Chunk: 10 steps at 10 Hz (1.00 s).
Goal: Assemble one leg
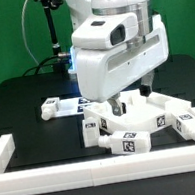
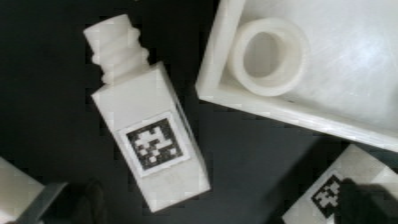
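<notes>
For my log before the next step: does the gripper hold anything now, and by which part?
Nothing, it seems: the leg lies loose under the gripper, which is not shut on it.

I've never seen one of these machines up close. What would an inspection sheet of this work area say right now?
Surface: black table with white rails along its edges.
Job's things: leg with a ridged end and a square tag, lying flat beside the tray-like part, not touching it; another leg lies loose towards the exterior view's left.
Clutter: nothing seen.
Grippers: pincer low over the parts; it looks open and holds nothing.
Cables: black cable hanging behind the arm.
Surroundings: green backdrop.
</notes>
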Each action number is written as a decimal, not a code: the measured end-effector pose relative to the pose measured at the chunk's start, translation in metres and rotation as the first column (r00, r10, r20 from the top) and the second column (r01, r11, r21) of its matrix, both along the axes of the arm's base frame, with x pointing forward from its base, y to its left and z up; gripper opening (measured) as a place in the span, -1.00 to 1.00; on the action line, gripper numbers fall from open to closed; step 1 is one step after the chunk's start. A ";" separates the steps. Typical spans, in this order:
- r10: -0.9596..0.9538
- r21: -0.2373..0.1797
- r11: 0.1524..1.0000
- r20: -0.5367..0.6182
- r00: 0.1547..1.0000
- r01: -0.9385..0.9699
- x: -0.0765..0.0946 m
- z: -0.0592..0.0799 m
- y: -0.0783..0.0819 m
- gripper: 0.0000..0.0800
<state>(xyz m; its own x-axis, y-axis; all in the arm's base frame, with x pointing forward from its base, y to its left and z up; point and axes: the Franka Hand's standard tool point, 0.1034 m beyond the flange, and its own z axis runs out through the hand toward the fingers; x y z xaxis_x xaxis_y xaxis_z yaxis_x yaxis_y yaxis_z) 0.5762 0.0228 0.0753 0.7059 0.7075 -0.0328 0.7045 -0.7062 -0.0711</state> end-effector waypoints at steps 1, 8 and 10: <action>0.000 0.000 1.000 0.000 1.000 0.000 0.000 0.000 0.000 0.62; 0.006 0.003 1.000 -0.025 1.000 -0.006 0.015 -0.017 -0.003 0.62; 0.014 0.013 1.000 -0.020 1.000 -0.014 0.024 -0.036 0.004 0.62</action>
<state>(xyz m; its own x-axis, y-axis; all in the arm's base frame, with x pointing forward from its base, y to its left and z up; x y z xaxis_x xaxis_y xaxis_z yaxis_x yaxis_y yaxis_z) 0.5999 0.0264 0.0397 0.6951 0.7179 -0.0379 0.7127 -0.6950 -0.0945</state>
